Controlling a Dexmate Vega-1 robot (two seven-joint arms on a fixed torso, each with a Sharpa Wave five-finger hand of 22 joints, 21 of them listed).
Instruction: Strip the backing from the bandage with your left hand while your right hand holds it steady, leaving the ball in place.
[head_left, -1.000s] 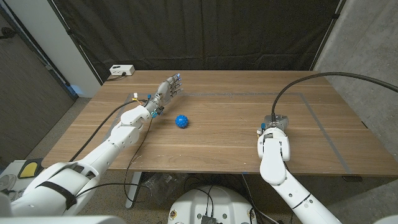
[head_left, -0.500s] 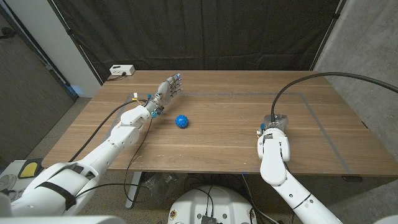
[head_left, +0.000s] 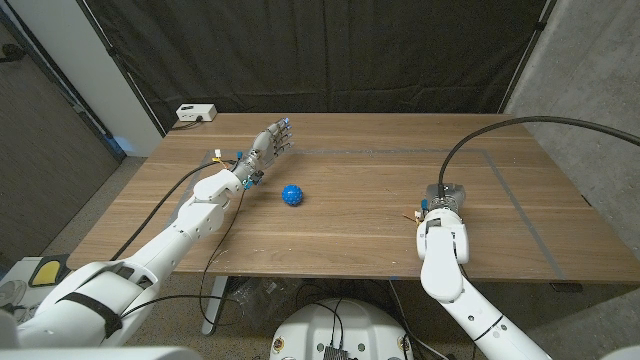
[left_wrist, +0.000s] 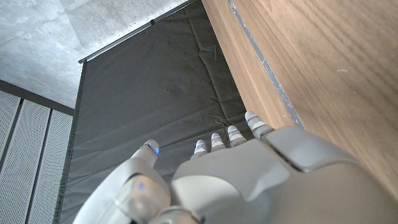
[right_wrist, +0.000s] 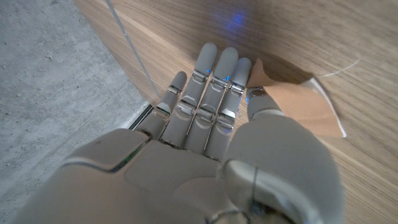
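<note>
Right hand (right_wrist: 205, 137) is seen with fingers bent and together over the table (head_left: 360, 225); the tan bandage (right_wrist: 301, 102) lies just beside the thumb, one corner curled up against a fingertip, but a grip can't be told. Left hand (head_left: 268, 145) is raised with fingers spread, nothing held. The blue ball (head_left: 292, 194) sits near the left hand, well apart from the right hand and bandage.

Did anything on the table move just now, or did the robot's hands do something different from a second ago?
Almost nothing changed. The right hand shifted very slightly, staying by the bandage. The left hand stayed open and raised, and the blue ball did not move.
</note>
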